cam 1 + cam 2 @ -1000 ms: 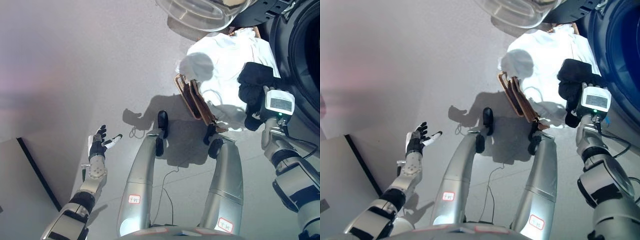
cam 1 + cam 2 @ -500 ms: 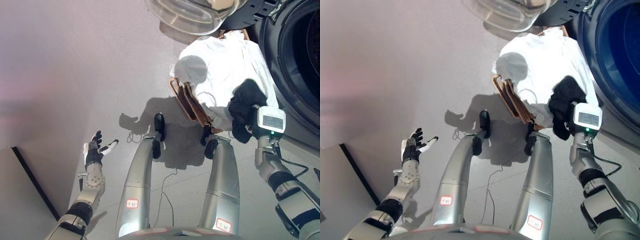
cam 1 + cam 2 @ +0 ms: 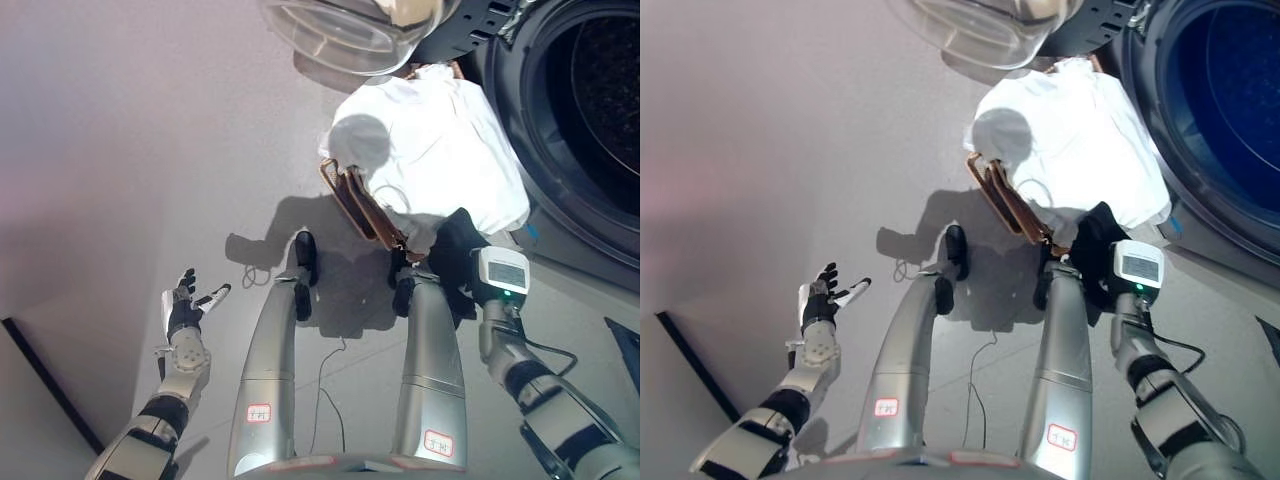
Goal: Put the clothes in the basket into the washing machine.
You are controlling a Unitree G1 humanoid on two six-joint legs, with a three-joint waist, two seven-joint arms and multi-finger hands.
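Observation:
A brown basket [image 3: 352,195] stands on the floor next to the washing machine [image 3: 530,190], heaped with a white cloth [image 3: 430,140]. My right hand [image 3: 1102,280] is wrapped in a black garment [image 3: 452,250] and holds it just beside the basket's near corner. Its fingers are lost in the dark cloth. The machine's drum [image 3: 600,110] is open at the right, and its clear round door [image 3: 350,30] swings out at the top. My left hand [image 3: 188,305] is open and empty, far to the left above the floor.
A dark strip [image 3: 40,385] runs across the floor at the lower left. A dark flat object [image 3: 625,340] lies at the right edge, below the machine. Bare grey floor stretches left of the basket.
The camera has shifted, bringing the drum more into view. My right hand has drawn the black garment off the white pile, back toward me, to the basket's near corner. The left hand stays open.

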